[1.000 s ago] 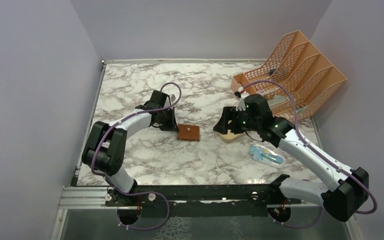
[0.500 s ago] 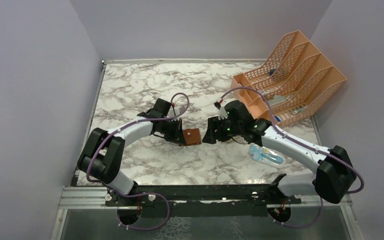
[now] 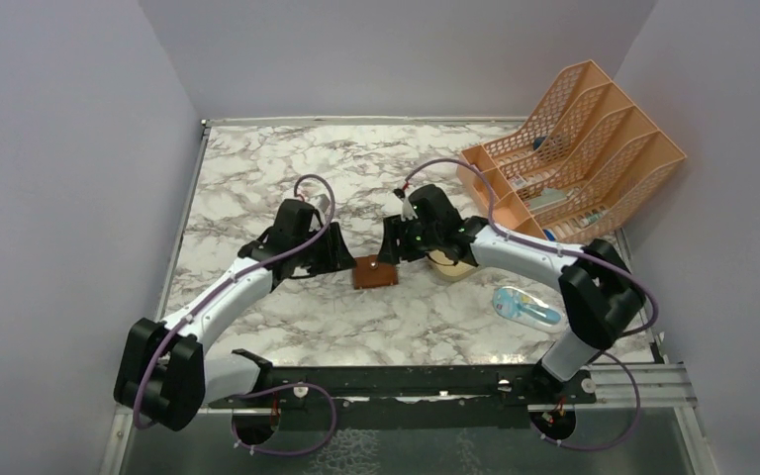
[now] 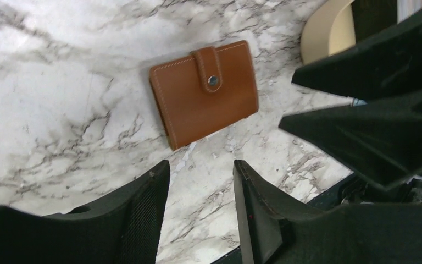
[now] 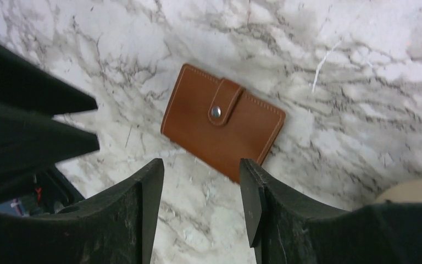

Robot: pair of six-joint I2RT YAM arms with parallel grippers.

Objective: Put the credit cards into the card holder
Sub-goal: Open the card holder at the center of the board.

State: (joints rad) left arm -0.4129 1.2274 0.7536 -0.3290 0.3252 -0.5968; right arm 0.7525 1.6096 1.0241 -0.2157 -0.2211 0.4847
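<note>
Tools: left tool (image 4: 200, 166) and right tool (image 5: 200, 164) part-open, empty | card holder (image 4: 204, 92) snapped shut between them | tan tray (image 4: 321, 33) just beside

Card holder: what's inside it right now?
Nothing inside shows: the card holder lies flat on the table, snapped shut. Its contents, if any, are hidden.

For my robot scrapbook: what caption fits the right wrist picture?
Snapped-shut brown leather card holder lies on marble table beyond the open right gripper.

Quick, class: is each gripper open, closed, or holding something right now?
Left gripper: open, holding nothing; card holder lies beyond its tips.
Right gripper: open, holding nothing.
</note>
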